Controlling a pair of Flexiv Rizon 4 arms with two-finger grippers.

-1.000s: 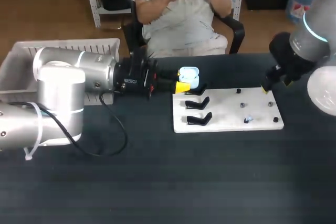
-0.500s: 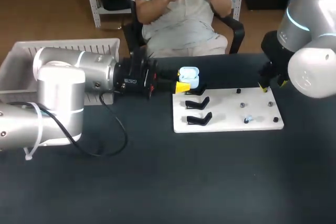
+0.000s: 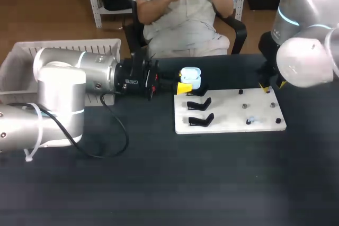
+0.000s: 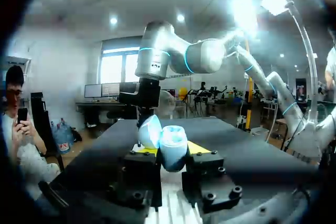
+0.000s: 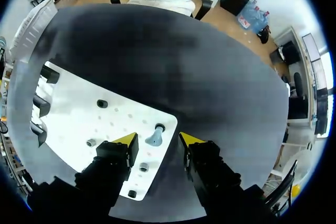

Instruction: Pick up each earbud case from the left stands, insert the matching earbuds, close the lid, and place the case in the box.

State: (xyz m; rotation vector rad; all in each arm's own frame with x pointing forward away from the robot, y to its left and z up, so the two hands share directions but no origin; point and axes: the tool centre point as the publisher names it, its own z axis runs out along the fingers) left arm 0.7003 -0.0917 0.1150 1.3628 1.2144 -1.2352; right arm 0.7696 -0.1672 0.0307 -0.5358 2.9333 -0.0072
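Observation:
A pale blue earbud case [image 3: 190,78] with its lid up is held over the far left corner of the white board [image 3: 228,116]; my left gripper [image 3: 184,87] is shut on it. In the left wrist view the case [image 4: 173,149] sits squeezed between the fingers, with the lid [image 4: 149,131] tilted back. My right gripper [image 3: 269,86] hangs over the board's far right corner. In the right wrist view a small blue earbud [image 5: 155,138] stands on a peg between the fingers of my right gripper [image 5: 158,140], with gaps on both sides.
Three empty black stands [image 3: 199,104] [image 3: 201,119] line the board's left side. Small dark pegs [image 3: 244,106] dot its right half, two with an earbud [image 3: 249,120]. A white bin [image 3: 21,62] stands at the back left, behind my left arm.
My right arm has swung left and in over the board's far right corner, and its fingers have drawn closer together. The left arm and the case have kept still.

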